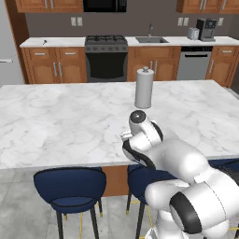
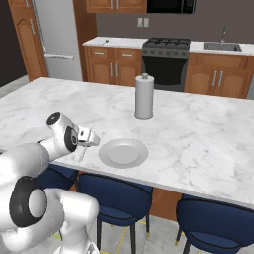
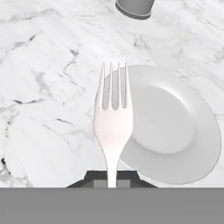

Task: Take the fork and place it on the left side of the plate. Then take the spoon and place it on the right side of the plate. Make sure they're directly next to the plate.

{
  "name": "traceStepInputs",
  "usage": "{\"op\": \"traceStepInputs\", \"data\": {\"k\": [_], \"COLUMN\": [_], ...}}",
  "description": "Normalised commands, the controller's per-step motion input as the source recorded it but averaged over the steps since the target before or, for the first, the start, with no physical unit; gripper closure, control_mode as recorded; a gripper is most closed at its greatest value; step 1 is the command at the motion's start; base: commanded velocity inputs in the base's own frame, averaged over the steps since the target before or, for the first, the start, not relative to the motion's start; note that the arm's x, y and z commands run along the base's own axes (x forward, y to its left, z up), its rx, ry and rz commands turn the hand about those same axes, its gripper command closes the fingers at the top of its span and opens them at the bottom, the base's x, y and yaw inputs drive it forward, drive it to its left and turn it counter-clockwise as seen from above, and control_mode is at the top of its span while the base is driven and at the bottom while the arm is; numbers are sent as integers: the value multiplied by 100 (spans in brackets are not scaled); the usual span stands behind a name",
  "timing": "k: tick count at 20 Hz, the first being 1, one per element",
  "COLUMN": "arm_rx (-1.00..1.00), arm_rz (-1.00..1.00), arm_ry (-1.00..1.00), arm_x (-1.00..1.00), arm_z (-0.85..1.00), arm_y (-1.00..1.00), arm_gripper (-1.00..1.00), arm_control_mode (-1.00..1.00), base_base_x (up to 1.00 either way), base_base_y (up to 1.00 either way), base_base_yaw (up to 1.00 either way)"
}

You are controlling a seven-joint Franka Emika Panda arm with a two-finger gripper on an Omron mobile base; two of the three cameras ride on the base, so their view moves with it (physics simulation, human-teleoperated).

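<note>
Our fingers (image 3: 112, 178) pinch the fork (image 3: 113, 114) by its handle, tines overlapping the plate's (image 3: 175, 131) left rim; handle end hidden.

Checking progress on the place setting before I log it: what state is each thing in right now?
gripper: shut on the fork's handle
fork: held above the counter, tines forward, by the plate's left edge
plate: empty, flat on the island
paper towel roll: upright behind the plate

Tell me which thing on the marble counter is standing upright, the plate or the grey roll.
The grey roll stands upright behind the plate, a tall cylinder with a small knob on top. The plate lies flat near the counter's edge.
</note>
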Motion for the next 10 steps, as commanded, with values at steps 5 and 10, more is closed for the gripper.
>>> {"op": "traceStepInputs", "data": {"k": [5,10], "arm_rx": [-7,-7], "arm_rz": [0,0], "arm_ry": [13,16], "arm_x": [65,45], "arm_z": [-19,-9], "arm_y": [4,20], "arm_gripper": [100,100], "arm_control_mode": [-100,-100], "base_base_x": [0,0], "base_base_y": [0,0], "base_base_yaw": [0,0]}}
